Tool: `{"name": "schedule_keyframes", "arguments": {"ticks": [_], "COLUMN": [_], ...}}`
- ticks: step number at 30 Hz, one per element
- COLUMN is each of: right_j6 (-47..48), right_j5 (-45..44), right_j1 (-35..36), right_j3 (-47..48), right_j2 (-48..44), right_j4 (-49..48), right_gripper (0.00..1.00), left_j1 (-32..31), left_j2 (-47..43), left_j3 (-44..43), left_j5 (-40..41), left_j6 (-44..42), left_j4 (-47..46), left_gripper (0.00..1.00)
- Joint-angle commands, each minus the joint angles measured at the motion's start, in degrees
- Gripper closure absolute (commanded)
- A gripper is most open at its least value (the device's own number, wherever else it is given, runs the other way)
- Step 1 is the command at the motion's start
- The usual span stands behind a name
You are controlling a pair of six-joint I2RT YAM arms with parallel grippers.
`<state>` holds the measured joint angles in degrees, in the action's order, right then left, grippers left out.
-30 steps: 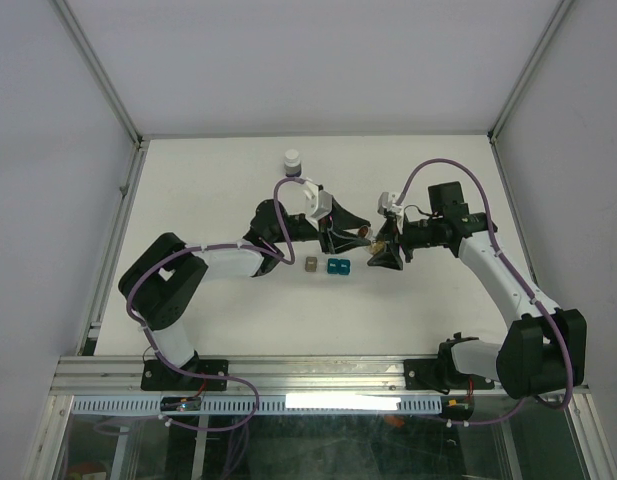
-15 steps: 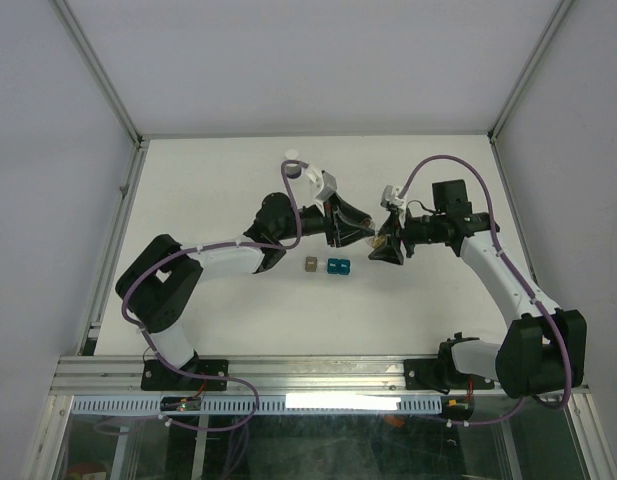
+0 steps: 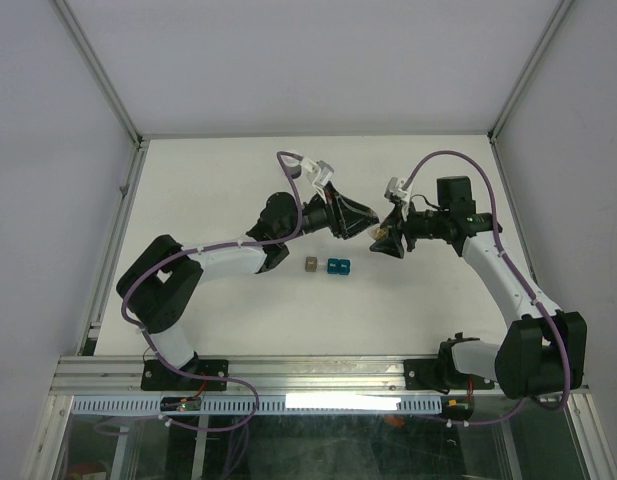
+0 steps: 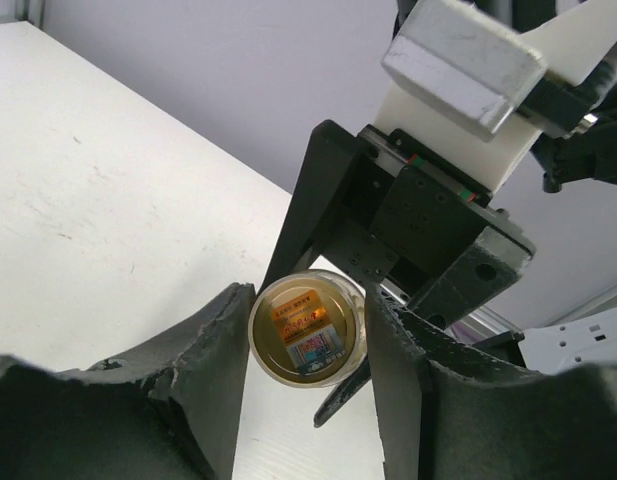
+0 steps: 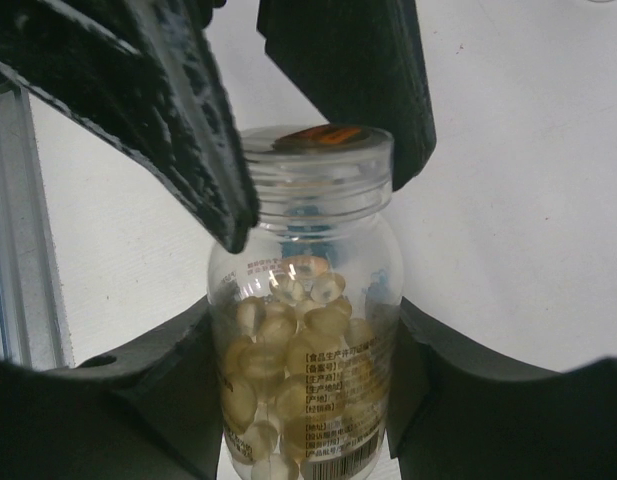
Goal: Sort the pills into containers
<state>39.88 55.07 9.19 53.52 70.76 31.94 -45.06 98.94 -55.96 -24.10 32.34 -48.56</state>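
My right gripper point(image 3: 380, 238) is shut on the body of a clear vial point(image 5: 306, 340) holding orange-tan pills point(image 5: 288, 370), above the table. No white cap shows on its threaded neck. My left gripper point(image 3: 364, 222) faces it, and its fingers point(image 5: 193, 130) are opening on both sides of the neck. In the left wrist view the vial's round end point(image 4: 306, 328) sits between my left fingers point(image 4: 213, 370). The grey-brown container point(image 3: 311, 265) and the teal-blue two-cell container point(image 3: 338, 266) stand on the table below both grippers.
The white table point(image 3: 228, 180) has metal frame rails on the left and right and a rail along its near edge. Both arms reach to the middle and meet above the containers.
My left gripper has turned at the vial in my right gripper. The white-capped bottle at the back is now partly hidden behind the left arm.
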Motion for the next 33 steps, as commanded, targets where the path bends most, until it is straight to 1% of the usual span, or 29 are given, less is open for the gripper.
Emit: {"name": "schedule_keyframes", "arguments": {"ticks": [1, 5, 8, 11, 14, 15, 17, 19, 21, 22, 23, 25, 26, 29, 33], "right_j6": [0.1, 0.7, 1.2, 1.9, 3.0, 3.3, 3.7, 4.3, 5.9, 6.8, 8.0, 10.8, 12.1, 13.8, 15.6], "right_j5": [0.9, 2.0, 2.6, 3.3, 4.6, 4.9, 5.3, 5.9, 6.8, 7.3, 7.9, 9.1, 9.3, 9.0, 8.8], "right_j1": [-0.3, -0.6, -0.6, -0.7, -0.8, -0.8, -0.8, -0.8, -0.8, -0.7, -0.8, -0.5, -0.2, 0.7, 2.0], "right_j3": [0.4, 0.4, 0.6, 0.7, 0.8, 0.7, 0.8, 0.8, 0.8, 0.8, 0.9, 0.9, 0.7, 0.3, 0.5], "right_j2": [-1.5, -1.6, -1.6, -1.8, -1.9, -2.0, -1.9, -1.8, -1.7, -1.6, -1.6, -1.5, -1.5, -1.2, -0.2], "right_j4": [-1.1, -0.6, -0.1, 0.4, 1.5, 1.8, 2.1, 2.7, 3.8, 4.4, 5.4, 7.4, 8.2, 9.1, 10.2], "right_gripper": [1.00, 1.00, 1.00, 1.00, 1.00, 1.00, 1.00, 1.00, 1.00, 1.00, 1.00, 1.00, 1.00, 1.00, 1.00], "left_j1": [-0.3, -0.1, 0.0, 0.2, 0.8, 1.1, 1.9, 3.3, 4.8, 5.4, 5.8, 6.3, 6.5, 6.9, 7.0], "left_j2": [-2.4, -4.7, -7.1, -9.1, -11.5, -12.2, -12.9, -12.1, -10.0, -8.6, -7.2, -4.1, -2.9, -1.0, -0.2], "left_j3": [0.1, 2.2, 3.0, 3.4, 6.3, 7.5, 9.9, 11.4, 13.0, 13.9, 15.1, 16.3, 16.2, 14.7, 14.1], "left_j5": [-2.7, -1.8, 0.1, 0.1, -0.7, -2.1, -8.7, -19.3, -29.7, -33.8, -36.2, -38.0, -38.3, -38.4, -35.4], "left_j6": [2.4, -1.0, -5.2, -11.2, -17.1, -18.9, -22.7, -25.6, -26.2, -26.0, -25.7, -24.3, -22.9, -21.9, -21.4], "left_j4": [-10.2, -10.5, -7.1, -2.7, -3.9, -5.4, -9.3, -14.2, -21.5, -26.4, -31.4, -39.9, -41.9, -41.3, -40.5], "left_gripper": [0.44, 0.27, 0.23, 0.20, 0.16, 0.14, 0.13, 0.13, 0.13, 0.12, 0.12, 0.12, 0.12, 0.13, 0.15]}}
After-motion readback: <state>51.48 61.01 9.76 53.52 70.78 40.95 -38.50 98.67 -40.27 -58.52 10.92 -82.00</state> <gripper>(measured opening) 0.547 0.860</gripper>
